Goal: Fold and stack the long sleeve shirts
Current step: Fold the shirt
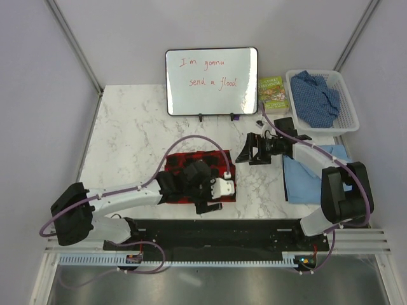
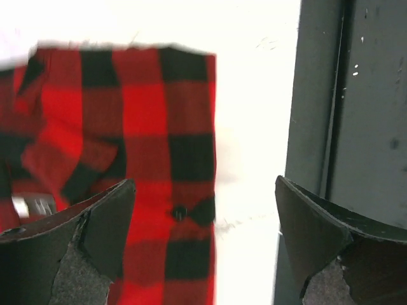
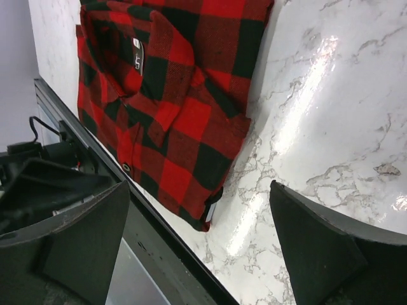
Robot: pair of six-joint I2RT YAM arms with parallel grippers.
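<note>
Tabletop [image 1: 133, 127]: white marble pattern, carried everything below, with both arm bases at its near edge.
Whiteboard [image 1: 212, 81]: stood upright at the far edge, red handwriting across it.
Checked shirt [image 1: 177, 159] [image 2: 146, 127] [image 3: 184, 95]: red and black, lay folded into a compact block near the middle of the tabletop's near side, partly hidden under the left arm; near edge close to the dark rail.
Light blue shirt [image 1: 302, 181]: lay flat on the right of the tabletop, partly under the right arm, apart from the checked shirt.
Basket [image 1: 348, 105]: white, sat at the far right corner.
Speckled shirt [image 1: 316, 96]: darker blue, lay crumpled inside the basket.
Book [image 1: 272, 94]: green cover, lay between whiteboard and basket.
Left claw [image 2: 205, 184]: hung over the checked shirt's near right edge, spread wide, nothing between its fingers.
Right claw [image 3: 200, 187]: hung above bare tabletop just right of the checked shirt, pointed toward it, spread wide and empty.
</note>
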